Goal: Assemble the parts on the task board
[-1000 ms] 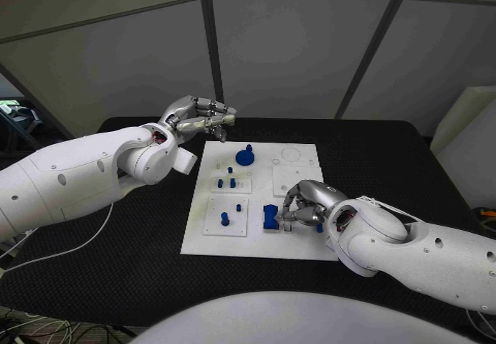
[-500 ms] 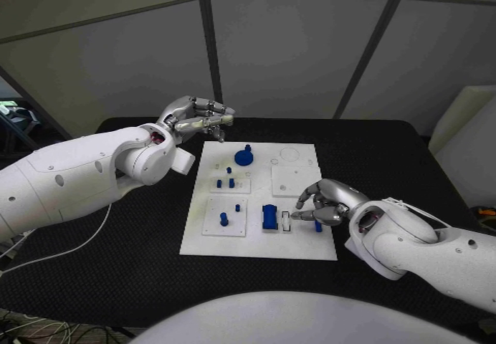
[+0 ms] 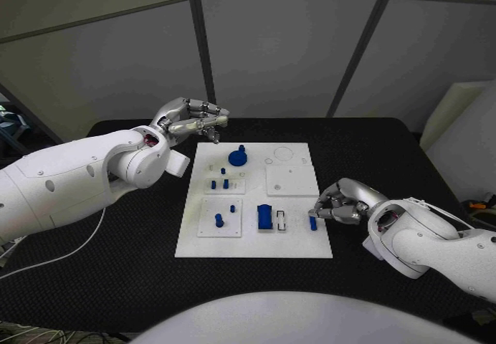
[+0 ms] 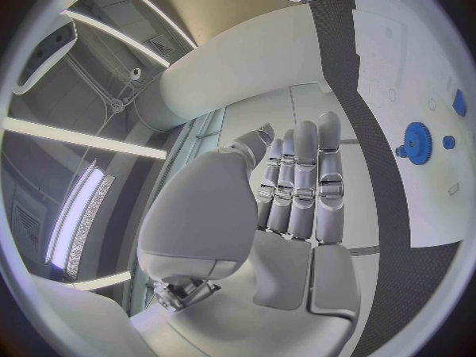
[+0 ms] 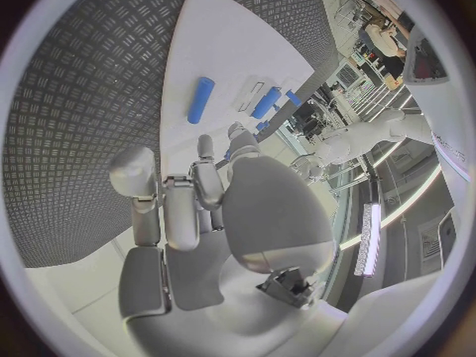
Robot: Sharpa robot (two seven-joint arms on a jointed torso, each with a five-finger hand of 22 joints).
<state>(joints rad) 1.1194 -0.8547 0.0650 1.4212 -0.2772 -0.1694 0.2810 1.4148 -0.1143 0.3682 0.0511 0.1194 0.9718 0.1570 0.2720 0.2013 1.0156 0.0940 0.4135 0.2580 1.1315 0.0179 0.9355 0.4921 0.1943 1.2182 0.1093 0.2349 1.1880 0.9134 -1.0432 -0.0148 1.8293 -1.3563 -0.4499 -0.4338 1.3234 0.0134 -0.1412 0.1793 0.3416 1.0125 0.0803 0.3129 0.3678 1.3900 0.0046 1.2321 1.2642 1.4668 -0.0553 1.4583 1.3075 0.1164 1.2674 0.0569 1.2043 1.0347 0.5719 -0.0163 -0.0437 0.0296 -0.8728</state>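
The white task board point(image 3: 253, 240) lies mid-table. On it are a blue gear-shaped knob point(image 3: 239, 156), small blue pegs point(image 3: 219, 183) on two inset plates, a blue block point(image 3: 264, 216) and a blue pin point(image 3: 312, 223) lying near the right edge. My right hand point(image 3: 341, 203) hovers just right of the pin at the board's edge, fingers loosely bent, holding nothing. The right wrist view shows the pin point(image 5: 201, 99) lying free beyond the fingertips. My left hand point(image 3: 192, 119) is raised above the board's far left corner, empty, and its fingers point(image 4: 302, 182) are straight in the left wrist view.
A square white inset plate point(image 3: 290, 180) sits bare on the board's right half, with round holes point(image 3: 282, 153) behind it. Black table point(image 3: 393, 158) surrounds the board. The left forearm point(image 3: 93, 179) spans the table's left side.
My right hand has drawn back to the right, from over the blue block to the board's edge, leaving the blue pin on the board. The left hand has stayed put.
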